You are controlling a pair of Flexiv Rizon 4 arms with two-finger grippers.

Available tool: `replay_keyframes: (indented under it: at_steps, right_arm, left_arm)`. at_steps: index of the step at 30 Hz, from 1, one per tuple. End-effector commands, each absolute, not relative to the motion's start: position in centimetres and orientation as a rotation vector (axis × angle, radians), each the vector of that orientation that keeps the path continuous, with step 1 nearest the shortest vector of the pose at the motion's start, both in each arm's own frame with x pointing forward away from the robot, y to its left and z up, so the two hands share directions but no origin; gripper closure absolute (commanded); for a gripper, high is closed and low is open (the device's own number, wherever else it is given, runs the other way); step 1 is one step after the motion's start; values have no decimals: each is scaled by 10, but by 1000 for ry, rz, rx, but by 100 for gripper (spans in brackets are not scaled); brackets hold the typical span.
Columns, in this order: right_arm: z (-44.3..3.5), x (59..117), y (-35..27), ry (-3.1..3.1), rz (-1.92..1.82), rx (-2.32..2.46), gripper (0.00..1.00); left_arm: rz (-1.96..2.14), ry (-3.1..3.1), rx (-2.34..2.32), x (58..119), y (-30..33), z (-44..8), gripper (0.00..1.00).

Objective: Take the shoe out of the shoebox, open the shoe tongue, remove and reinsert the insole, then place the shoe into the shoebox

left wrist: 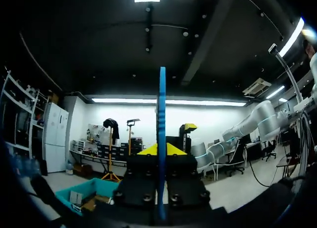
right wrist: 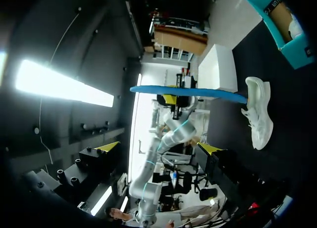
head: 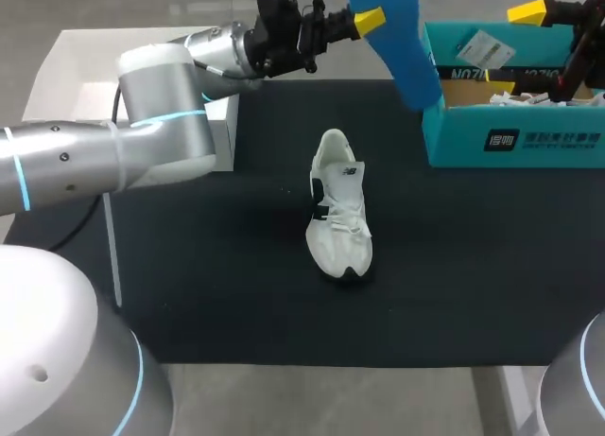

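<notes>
A white shoe (head: 338,204) with dark trim lies on its sole in the middle of the black mat (head: 217,266), toe toward the front edge. My left gripper (head: 371,22) is raised over the back of the mat, shut on a blue insole (head: 399,43) that hangs tilted next to the teal shoebox (head: 515,124). In the left wrist view the insole (left wrist: 162,139) stands edge-on between the yellow tips of my left gripper (left wrist: 158,150). My right gripper (head: 515,48) hovers open over the shoebox with nothing in it. From the right wrist, the insole (right wrist: 188,92) and shoe (right wrist: 260,112) lie ahead of my right gripper (right wrist: 158,147).
A white open box (head: 66,72) stands at the back left, partly behind my left arm. The shoebox holds crumpled paper (head: 515,97). Bare mat surrounds the shoe on all sides.
</notes>
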State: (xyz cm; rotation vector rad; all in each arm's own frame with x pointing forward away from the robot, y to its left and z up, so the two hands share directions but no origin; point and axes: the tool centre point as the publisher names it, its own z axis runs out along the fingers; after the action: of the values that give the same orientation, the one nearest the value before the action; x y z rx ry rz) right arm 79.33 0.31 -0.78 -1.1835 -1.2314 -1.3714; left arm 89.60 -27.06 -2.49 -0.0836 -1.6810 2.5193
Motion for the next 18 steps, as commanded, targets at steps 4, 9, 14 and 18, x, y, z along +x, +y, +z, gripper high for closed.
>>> replay_keyframes:
  at_steps: [4,9,14,18]
  right_arm:
    - [-8,794,4,-1232,-1371,-1185,0]
    - [-8,794,4,-1232,-1371,-1185,0]
    - [-8,794,4,-1232,-1371,-1185,0]
    - [-8,794,4,-1232,-1371,-1185,0]
  left_arm:
    - [1580,-1568,561,886,-255,-17,100]
    - [1580,-1568,561,886,-255,-17,100]
    - [1580,-1568,561,886,-255,-17,100]
    - [1580,-1568,561,886,-255,-17,100]
